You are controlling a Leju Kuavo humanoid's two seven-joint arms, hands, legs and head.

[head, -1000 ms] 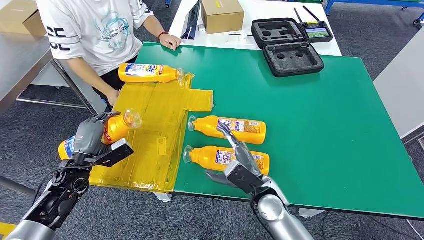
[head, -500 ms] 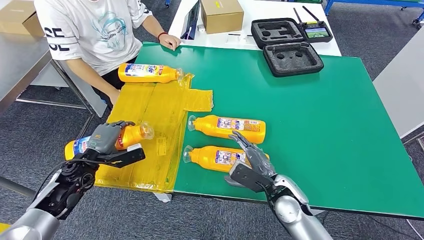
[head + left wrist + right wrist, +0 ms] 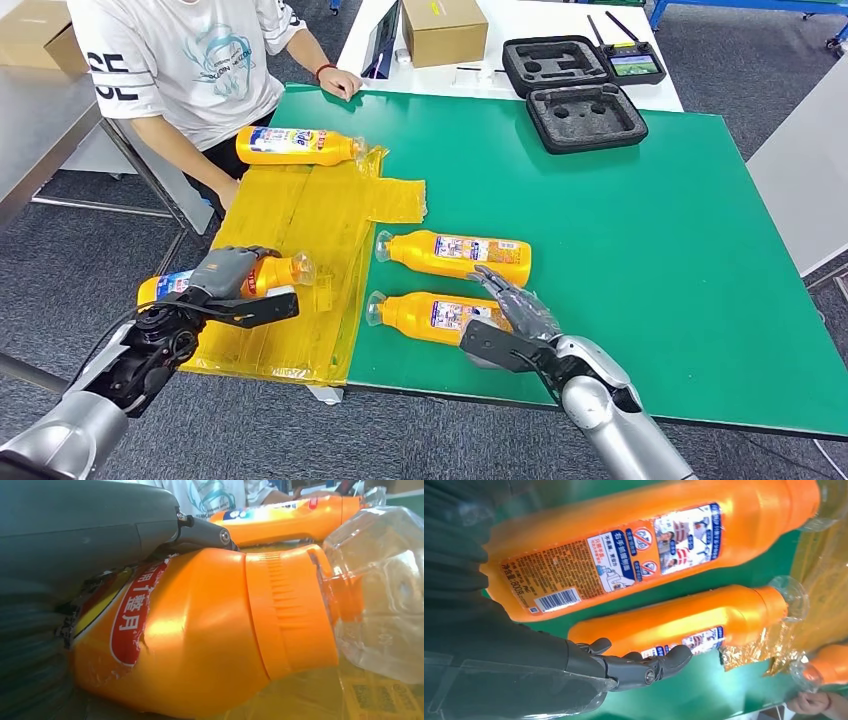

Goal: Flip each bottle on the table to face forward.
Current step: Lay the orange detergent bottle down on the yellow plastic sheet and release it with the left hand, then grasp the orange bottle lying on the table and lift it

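— How far along is it, would you say?

— Not far past the middle at best. Four bottles. At the lower left of the head view the left hand [image 3: 222,275] is clamped round a held bottle [image 3: 270,271], lying on its side over the near left edge of the yellow sheet [image 3: 330,215], clear cap pointing right. From the left wrist view a red label patch faces out sideways, so I judge that one is mid-turn, not yet set down.

— And the one by the person?

— The far bottle [image 3: 297,146] lies at the upper left, at the sheet's top edge, just below the person [image 3: 185,60] in the white shirt. Its blue-and-white label faces up. I take that for the front, so likely done, though I can't be certain.

— The two on the green?

— The middle bottle [image 3: 455,256] and the near bottle [image 3: 450,317] lie side by side at the centre of the green table [image 3: 650,250], caps to the left. The right wrist view shows a barcode and small print facing up, so I'd call those backs. Both left to flip.

— The right hand?

— The right hand [image 3: 508,322] sits at the lower centre, fingers apart, holding nothing, at the near bottle's base end. Whether it touches, I can't tell.
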